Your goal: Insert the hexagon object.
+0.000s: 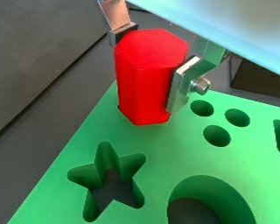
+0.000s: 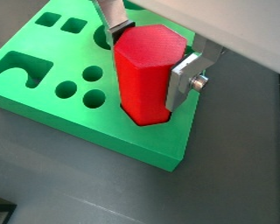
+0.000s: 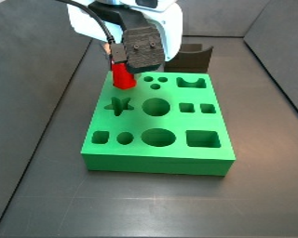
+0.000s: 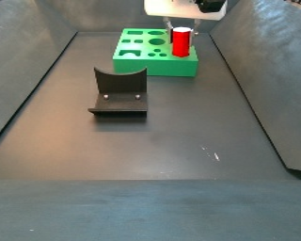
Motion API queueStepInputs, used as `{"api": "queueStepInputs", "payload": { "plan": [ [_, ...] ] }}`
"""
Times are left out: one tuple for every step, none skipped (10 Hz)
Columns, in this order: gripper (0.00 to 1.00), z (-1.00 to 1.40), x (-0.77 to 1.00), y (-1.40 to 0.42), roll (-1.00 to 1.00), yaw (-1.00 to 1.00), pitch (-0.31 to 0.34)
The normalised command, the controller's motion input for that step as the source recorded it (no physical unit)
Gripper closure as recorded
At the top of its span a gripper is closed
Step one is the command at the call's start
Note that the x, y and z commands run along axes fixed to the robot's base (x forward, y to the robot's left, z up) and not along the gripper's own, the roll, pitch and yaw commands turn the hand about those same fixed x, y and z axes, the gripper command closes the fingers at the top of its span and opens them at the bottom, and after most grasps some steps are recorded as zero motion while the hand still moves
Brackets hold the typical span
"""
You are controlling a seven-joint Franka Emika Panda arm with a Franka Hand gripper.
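Our pincer (image 2: 154,61) grips the upright red hexagon object (image 2: 145,77) by opposite flat sides, above the green block's (image 3: 158,139) far-left corner. It looks rigid, glossy, possibly slippery.

My gripper (image 1: 150,61) clamps the red hexagon peg (image 1: 145,77) between its two silver fingers (image 1: 185,74), peg upright, flat top face visible. The peg's lower end sits at the surface of the green block (image 1: 66,153), near the block's edge (whether it touches, I cannot tell). Star-shaped hole (image 1: 111,178) lies open nearby. Three small round holes (image 1: 219,136) sit just beside the peg. A large round hole (image 1: 206,203) is partly cut off at frame edge.
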Motion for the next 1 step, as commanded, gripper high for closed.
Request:
{"api": "queueStepInputs", "payload": {
  "plan": [
    [1.00,0.00,0.00,0.00,0.00,0.00,0.000]
  ]
}}
